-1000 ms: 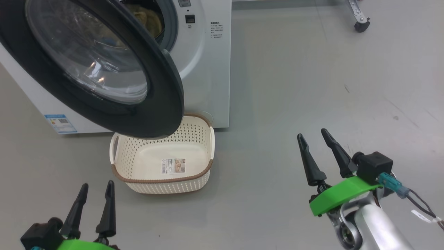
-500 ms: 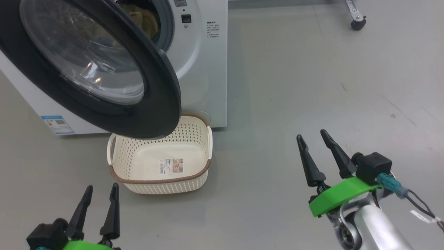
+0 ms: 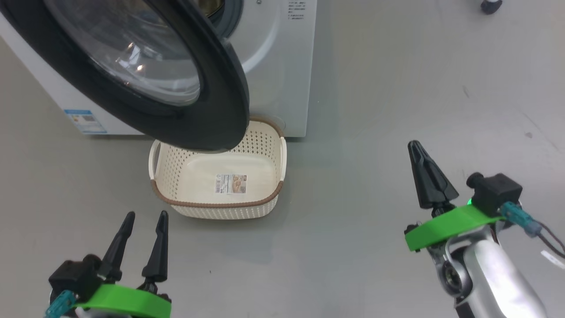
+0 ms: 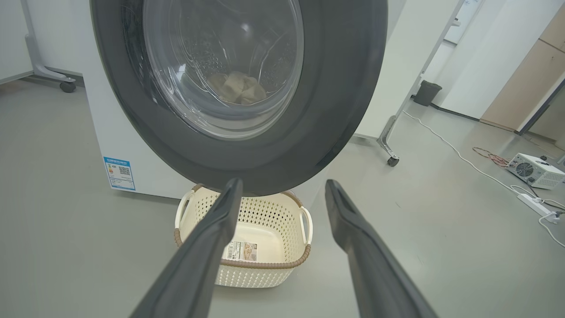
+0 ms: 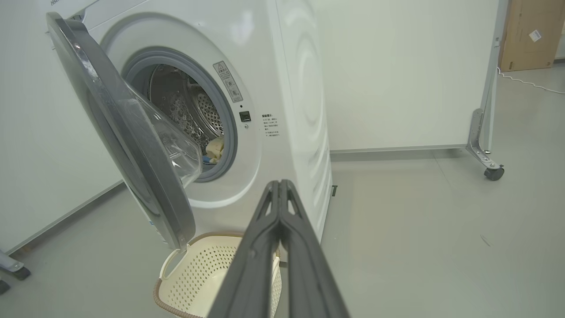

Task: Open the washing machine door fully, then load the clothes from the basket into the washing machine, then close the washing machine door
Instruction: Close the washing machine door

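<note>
We find the large round washing machine door (image 3: pixel 132 57), glossy black rim around a bulging clear glass bowl, swung part open above the small cream perforated basket (image 3: pixel 216 204) with brown rim, standing on the grey floor (image 3: pixel 362 110) just before the big white washing machine (image 3: pixel 282 66). Pale yellow clothes (image 4: pixel 238 88) lie inside the steel drum (image 5: pixel 207 110). Left fingers (image 3: pixel 157 247) stand spread; right fingers (image 3: pixel 428 181) are pressed together, gripping nothing.

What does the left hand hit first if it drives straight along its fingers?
Most likely the door, at its lower black rim. The open left hand points right at it, above the basket. Depth is hard to judge.
</note>
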You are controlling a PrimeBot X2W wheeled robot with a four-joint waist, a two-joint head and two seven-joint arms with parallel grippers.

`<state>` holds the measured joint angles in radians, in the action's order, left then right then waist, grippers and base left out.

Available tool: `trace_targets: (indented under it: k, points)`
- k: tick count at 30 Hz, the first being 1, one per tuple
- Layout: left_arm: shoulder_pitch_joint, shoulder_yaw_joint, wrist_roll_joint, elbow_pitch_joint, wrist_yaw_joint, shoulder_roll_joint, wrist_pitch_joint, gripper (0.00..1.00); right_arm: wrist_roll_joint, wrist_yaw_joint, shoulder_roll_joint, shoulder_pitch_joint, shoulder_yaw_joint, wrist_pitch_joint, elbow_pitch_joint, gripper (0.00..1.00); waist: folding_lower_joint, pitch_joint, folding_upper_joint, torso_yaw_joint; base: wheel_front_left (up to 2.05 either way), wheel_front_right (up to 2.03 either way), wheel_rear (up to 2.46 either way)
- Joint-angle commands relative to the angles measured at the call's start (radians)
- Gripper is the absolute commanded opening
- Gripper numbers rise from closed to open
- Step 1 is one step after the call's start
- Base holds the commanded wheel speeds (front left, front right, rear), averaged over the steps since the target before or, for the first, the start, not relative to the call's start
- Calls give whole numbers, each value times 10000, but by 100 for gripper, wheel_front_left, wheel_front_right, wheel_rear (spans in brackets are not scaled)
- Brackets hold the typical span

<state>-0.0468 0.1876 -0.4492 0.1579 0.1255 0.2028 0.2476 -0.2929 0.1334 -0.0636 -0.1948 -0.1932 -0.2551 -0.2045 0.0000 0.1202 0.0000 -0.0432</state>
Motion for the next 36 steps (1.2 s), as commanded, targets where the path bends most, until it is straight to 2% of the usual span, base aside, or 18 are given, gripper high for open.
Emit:
trace_targets:
  k: [1,7,12,20,28,36]
  points:
    - [-591,-275,63,-311,52,109,141,100,93,-27,-192,-890,-244,-67,504,0,0,425,0,422,0,0,0]
    - [-1123,64,51,-217,52,-46,141,100,-94,-27,-549,-2069,-1024,-67,859,0,0,987,0,1119,0,0,0]
    - [-1533,386,24,-129,52,-183,141,100,-917,-27,-1169,-2914,-2436,-67,930,0,0,1371,0,1840,0,0,0]
    - [-1775,601,-9,-32,52,-330,141,100,-1512,-27,-1743,-3866,-4099,-67,308,0,0,1705,0,2879,0,0,0]
    - [-1801,693,-75,12,52,-388,141,100,-1772,-27,-2022,-4378,-4445,-67,-451,0,0,1880,0,3653,0,0,0]
    - [-1898,835,-153,2,52,-524,141,100,-1712,-27,-2327,-4761,-4098,-67,-1047,0,0,2234,0,4295,0,0,0]
